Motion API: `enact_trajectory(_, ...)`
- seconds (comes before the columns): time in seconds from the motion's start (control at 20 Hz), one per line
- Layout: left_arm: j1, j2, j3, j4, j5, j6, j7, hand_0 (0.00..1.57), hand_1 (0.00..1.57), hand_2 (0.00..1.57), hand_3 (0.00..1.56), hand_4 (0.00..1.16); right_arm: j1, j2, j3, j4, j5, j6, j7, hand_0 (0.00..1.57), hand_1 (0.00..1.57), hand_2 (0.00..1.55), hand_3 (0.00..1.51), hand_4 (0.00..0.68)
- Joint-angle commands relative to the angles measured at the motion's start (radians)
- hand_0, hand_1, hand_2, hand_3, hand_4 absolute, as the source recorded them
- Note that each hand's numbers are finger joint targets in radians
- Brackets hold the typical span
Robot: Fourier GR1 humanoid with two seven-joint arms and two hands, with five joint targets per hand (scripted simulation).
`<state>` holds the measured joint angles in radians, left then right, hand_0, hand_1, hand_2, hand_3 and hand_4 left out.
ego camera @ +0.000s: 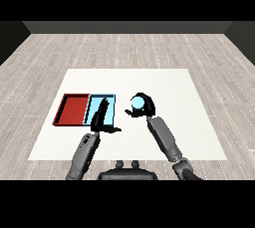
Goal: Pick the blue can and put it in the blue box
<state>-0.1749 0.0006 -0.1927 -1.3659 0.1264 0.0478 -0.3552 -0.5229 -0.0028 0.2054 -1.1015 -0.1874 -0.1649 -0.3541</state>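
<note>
While the right robot hand [144, 106] curls round the blue can [136, 103], the left robot hand [101, 117] lies released over the blue tray [110, 103].

Just 1 view here: head cam, high up, angled down and forward across the flat white counter [164, 85], whole top visible.

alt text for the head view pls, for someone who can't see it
The robot's right hand has its fingers curled round a blue can, to the right of a light blue tray on a white table. The left hand reaches over that tray with straight fingers; a red tray lies beside it on the left.
</note>
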Motion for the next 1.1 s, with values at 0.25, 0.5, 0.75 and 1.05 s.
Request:
enact_trajectory(0.25, -0.139, -0.001, -0.076, 0.175, 0.050, 0.088, -0.024, 0.00, 0.00, 0.00, 0.00, 0.00, 0.026, 0.003, 0.063, -0.130, 0.020, -0.040, 0.093, 1.42, 1.42, 1.45, 1.41, 0.661)
enact_trajectory(0.5, -0.130, -0.001, -0.165, 0.223, 0.088, 0.165, -0.052, 0.00, 0.00, 0.00, 0.00, 0.00, 0.011, -0.001, 0.031, -0.140, 0.023, -0.014, 0.114, 1.40, 1.40, 1.45, 1.41, 0.662)
enact_trajectory(0.75, -0.187, -0.001, -0.190, 0.241, 0.108, 0.203, 0.003, 0.00, 0.00, 0.00, 0.00, 0.00, -0.016, 0.003, 0.074, -0.033, -0.011, 0.008, -0.003, 1.40, 1.40, 1.44, 1.40, 0.674)
enact_trajectory(1.05, -0.246, -0.001, -0.216, 0.303, 0.161, 0.188, -0.005, 0.00, 0.00, 0.00, 0.00, 0.00, -0.010, 0.003, 0.107, -0.068, -0.037, -0.040, 0.025, 1.39, 1.39, 1.45, 1.42, 0.681)
